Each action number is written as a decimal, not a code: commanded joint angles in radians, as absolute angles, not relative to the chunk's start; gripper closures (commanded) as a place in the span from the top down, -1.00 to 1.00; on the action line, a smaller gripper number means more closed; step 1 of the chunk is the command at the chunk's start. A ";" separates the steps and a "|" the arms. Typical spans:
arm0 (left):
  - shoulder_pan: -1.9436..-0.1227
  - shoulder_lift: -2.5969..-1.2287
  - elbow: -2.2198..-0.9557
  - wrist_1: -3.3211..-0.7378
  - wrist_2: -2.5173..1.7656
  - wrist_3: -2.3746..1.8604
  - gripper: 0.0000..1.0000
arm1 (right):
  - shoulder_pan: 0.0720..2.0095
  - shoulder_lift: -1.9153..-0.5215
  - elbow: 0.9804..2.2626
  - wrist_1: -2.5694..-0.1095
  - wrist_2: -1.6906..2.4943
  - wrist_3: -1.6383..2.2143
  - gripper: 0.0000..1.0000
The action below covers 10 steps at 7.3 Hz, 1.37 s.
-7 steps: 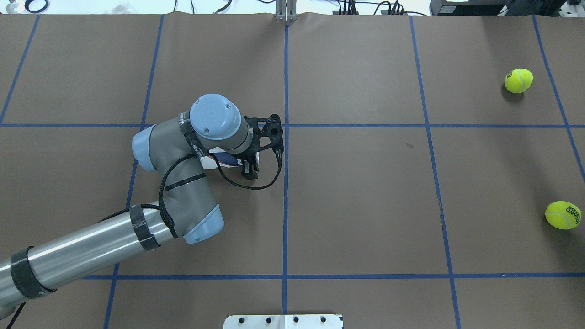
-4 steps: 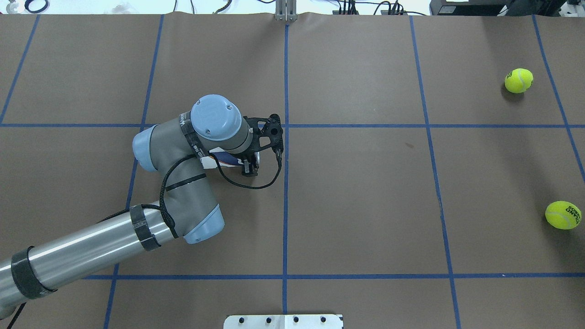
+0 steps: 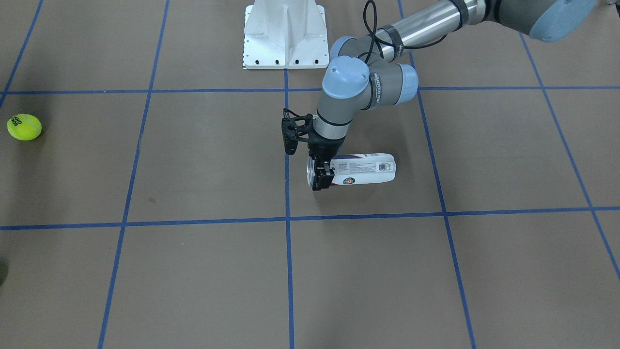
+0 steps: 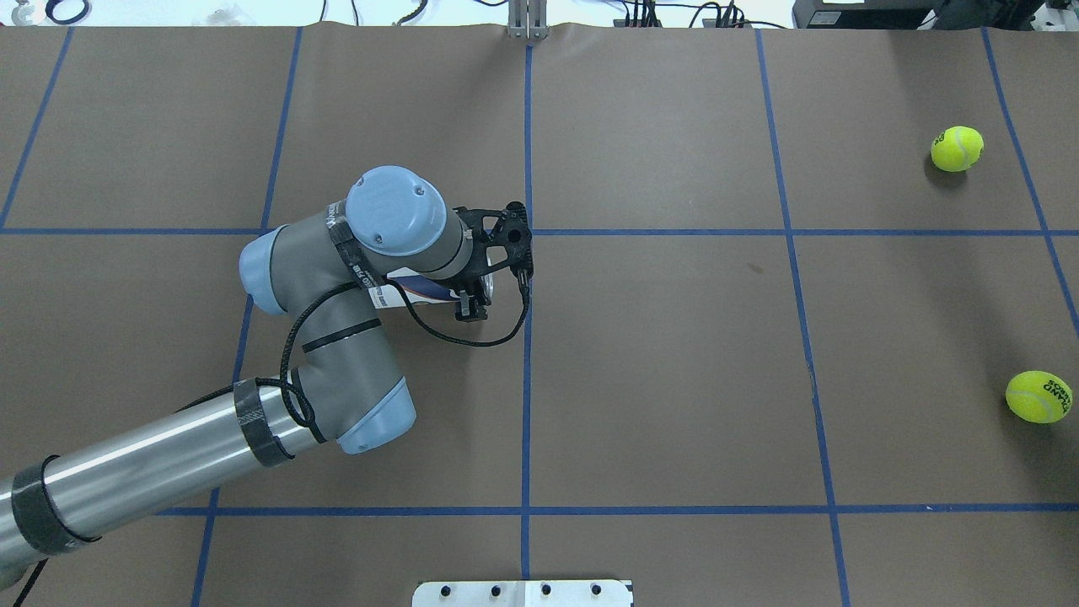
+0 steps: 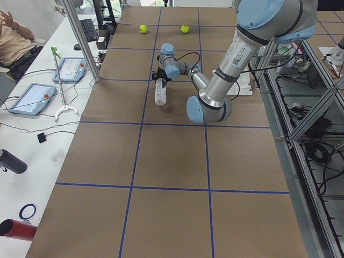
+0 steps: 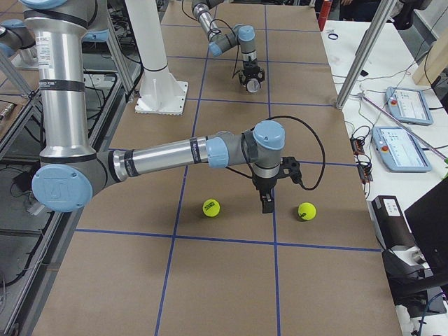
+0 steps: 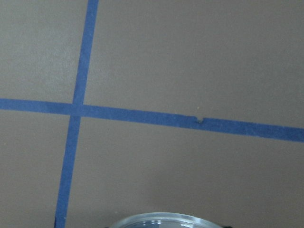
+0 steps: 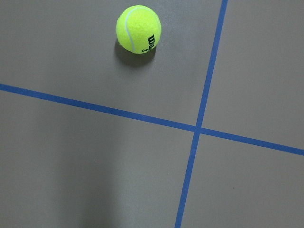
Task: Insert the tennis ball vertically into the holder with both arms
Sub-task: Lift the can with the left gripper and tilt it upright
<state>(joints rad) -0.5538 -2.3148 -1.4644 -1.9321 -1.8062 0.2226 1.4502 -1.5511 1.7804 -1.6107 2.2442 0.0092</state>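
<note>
The holder, a clear can with a white and navy label, lies on its side near the table's middle. My left gripper is shut on it just behind the silvery rim. From overhead, the wrist hides most of the holder. Two tennis balls lie far to the right, one at the back and one nearer. My right gripper hangs between these balls, well above the table. It shows in both side views, but I cannot tell whether it is open or closed. The right wrist view holds one tennis ball.
The white metal pedestal stands at the robot's edge of the table. Blue tape lines cross the brown table cover. Tablets and a person are beside the table on the operators' side.
The left wrist has shifted slightly toward the far side and the right, gripper and holder's rim moving with it. Both balls stay put.
</note>
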 commanded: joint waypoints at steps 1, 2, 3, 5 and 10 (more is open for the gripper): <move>-0.560 -2.315 -1.601 -1.957 -1.810 0.131 0.15 | 1.450 -1.551 1.781 -1.611 2.244 0.009 0.98; -0.560 -2.316 -1.633 -2.035 -1.810 0.047 0.15 | 1.450 -1.551 1.782 -1.611 2.244 0.009 0.98; -0.563 -2.315 -1.629 -2.186 -1.809 -0.037 0.15 | 1.450 -1.551 1.782 -1.611 2.244 0.009 0.98; -0.564 -2.315 -1.623 -2.465 -1.802 -0.223 0.15 | 1.451 -1.551 1.784 -1.611 2.244 0.009 0.98; -0.563 -2.365 -1.349 -3.161 -1.552 -0.373 0.15 | 1.451 -1.551 1.789 -1.609 2.244 0.009 0.98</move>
